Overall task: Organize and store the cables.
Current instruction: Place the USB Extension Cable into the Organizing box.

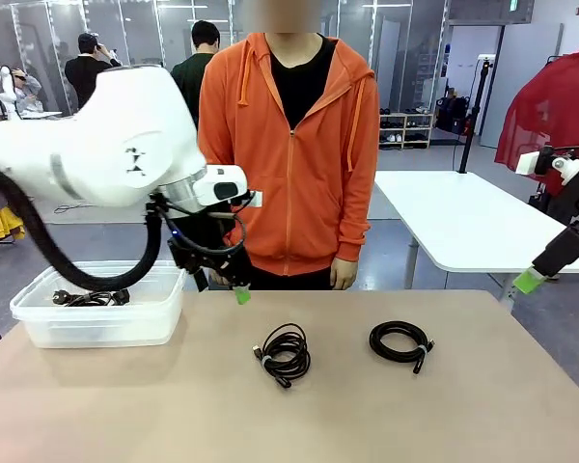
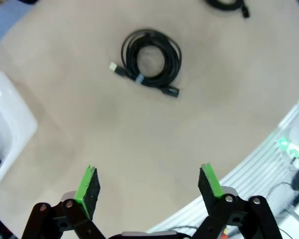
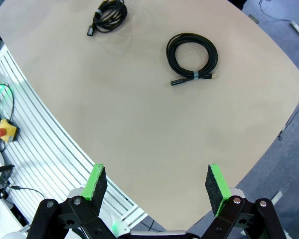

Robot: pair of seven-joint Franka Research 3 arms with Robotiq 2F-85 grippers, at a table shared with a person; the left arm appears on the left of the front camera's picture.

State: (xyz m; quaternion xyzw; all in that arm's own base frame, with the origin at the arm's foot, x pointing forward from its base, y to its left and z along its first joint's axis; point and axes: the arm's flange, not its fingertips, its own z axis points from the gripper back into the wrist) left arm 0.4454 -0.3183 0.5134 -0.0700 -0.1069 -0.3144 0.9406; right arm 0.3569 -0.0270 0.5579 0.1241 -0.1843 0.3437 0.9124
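While left claw (image 2: 147,172) and right claw (image 3: 155,170) gape empty, two cables (image 1: 285,354) (image 1: 400,342) lie on the table (image 1: 125,405).

Left gripper (image 1: 227,285) above tabletop (image 1: 125,405), on near side of left coil | clear bin (image 1: 96,328) at far-left corner, black cable (image 1: 92,298) inside | left coil (image 1: 285,354) and right coil (image 1: 400,341) mid-tabletop, apart | right gripper (image 1: 529,280) beyond right edge | person in orange hoodie (image 1: 289,154) at far edge

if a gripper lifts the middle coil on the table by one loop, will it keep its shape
Likely mostly: a small tie binds the loops of the coil, so it should lift as one bundle. The thin cord looks floppy, so expect sag. Its loose plug may dangle.
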